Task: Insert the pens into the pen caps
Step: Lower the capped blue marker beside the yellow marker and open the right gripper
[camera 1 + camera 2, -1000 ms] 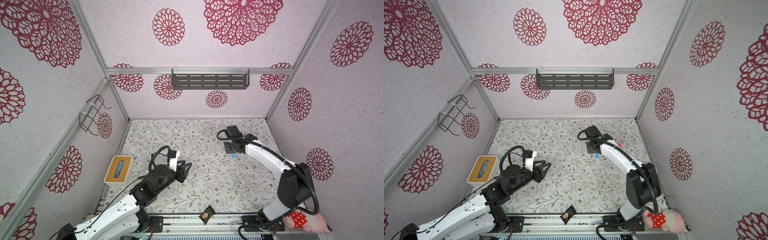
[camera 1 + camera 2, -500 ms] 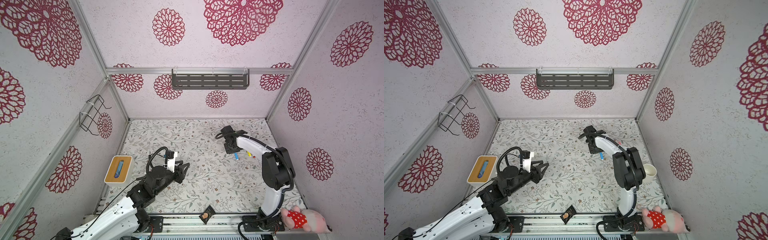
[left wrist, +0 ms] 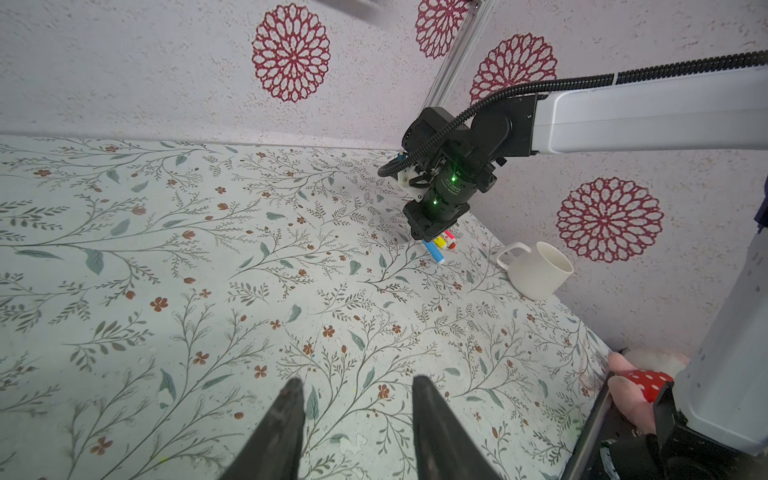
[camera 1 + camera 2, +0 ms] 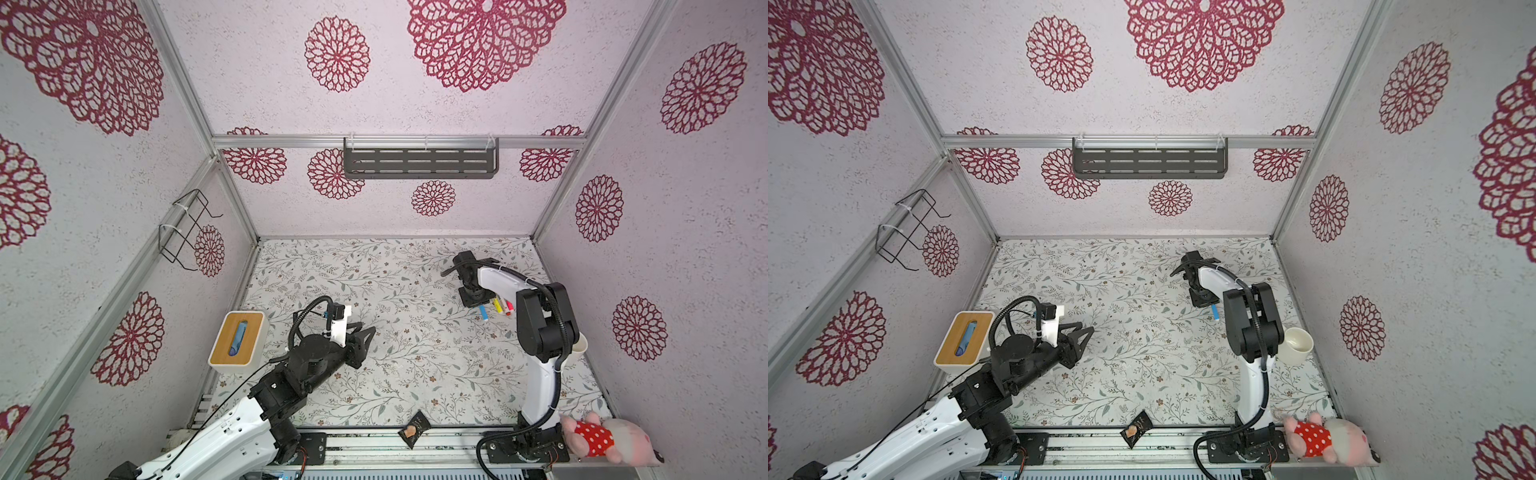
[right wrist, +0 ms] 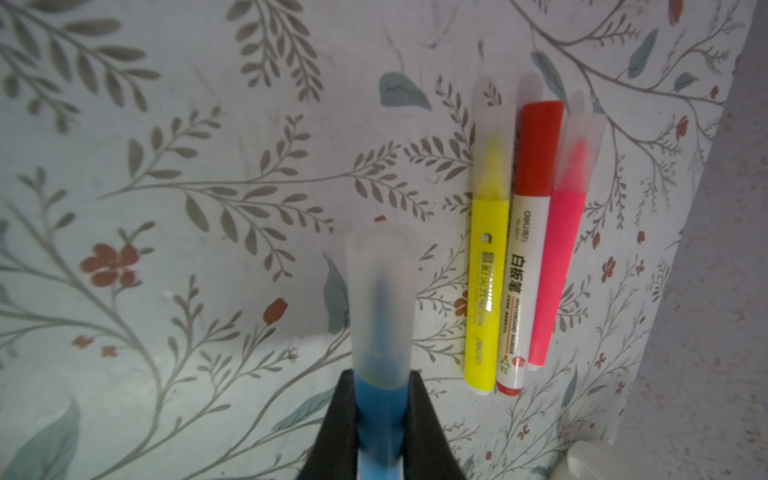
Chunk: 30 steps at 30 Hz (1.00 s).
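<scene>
We see the right gripper (image 5: 380,373), clamped on the blue pen (image 5: 380,415), has carried it to 2 o'clock on the bench (image 4: 415,353), just beside the three capped pens (image 5: 523,249), so the task looks nearly done; only the right wrist view shows its clear cap (image 5: 381,299) seated; left gripper (image 3: 357,380) open, empty.

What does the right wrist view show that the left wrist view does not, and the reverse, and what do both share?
Right wrist view only: lettering on the yellow pen and red-capped pen; the clear cap on the blue pen; the right pincer seen close, shut on that pen. Left wrist view only: the open left pincer, the plush toy, the right arm. Both: the blue, yellow and red-capped pens and the pink pen on the flowered table.
</scene>
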{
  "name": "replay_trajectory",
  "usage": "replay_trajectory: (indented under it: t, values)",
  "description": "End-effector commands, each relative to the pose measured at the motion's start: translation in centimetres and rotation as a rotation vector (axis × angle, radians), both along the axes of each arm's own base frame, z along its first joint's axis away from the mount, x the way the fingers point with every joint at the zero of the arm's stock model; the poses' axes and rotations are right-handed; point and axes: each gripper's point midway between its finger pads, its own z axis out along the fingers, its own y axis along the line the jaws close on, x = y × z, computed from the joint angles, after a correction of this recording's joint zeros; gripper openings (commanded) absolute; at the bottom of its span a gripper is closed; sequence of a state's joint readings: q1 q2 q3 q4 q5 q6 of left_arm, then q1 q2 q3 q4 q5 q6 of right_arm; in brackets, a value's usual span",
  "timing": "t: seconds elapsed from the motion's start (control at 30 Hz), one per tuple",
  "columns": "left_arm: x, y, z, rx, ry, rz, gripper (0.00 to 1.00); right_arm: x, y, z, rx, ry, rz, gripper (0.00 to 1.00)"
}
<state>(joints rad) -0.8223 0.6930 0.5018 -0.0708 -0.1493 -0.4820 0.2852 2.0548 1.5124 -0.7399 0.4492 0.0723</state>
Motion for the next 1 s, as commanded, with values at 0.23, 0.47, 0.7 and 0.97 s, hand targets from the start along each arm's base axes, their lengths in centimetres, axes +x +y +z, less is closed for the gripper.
replay_trajectory:
  t: [0.23,0.47,0.7,0.97]
  values:
    - [-0.1,0.5,0.1,0.001,-0.013,0.012,0.45,1.3,-3.4,0.2,-0.087,0.02,-0.031,0.14]
    - [-0.6,0.9,0.5,-0.018,-0.012,0.013,0.45,2.0,-4.2,1.3,-0.144,-0.007,-0.042,0.16]
    - [-0.8,1.0,0.8,-0.032,-0.009,0.011,0.45,2.0,-4.0,1.9,-0.138,-0.003,-0.031,0.42]
    - [-0.5,1.1,1.0,-0.019,-0.022,0.026,0.45,1.9,-1.8,5.3,-0.082,-0.088,-0.016,0.45]
